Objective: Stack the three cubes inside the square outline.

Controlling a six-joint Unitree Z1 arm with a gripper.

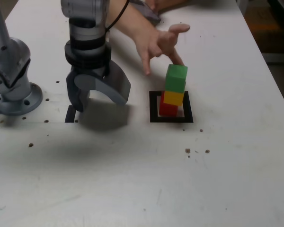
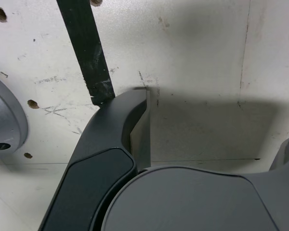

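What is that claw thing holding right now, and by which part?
Nothing. The gripper hangs open and empty over the table, its fingers spread, apart from the stacked cubes. A person's hand reaches toward the green cube.

A white tabletop [image 1: 227, 179], scuffed and dotted with small screw holes, carries the arm's grey round base [image 1: 19, 101] at the exterior view's left. A short black strip [image 2: 89, 53] lies flat near it. The black-bordered square outline [image 1: 171, 118] lies further right, with the red cube [image 1: 167, 109] resting inside it.
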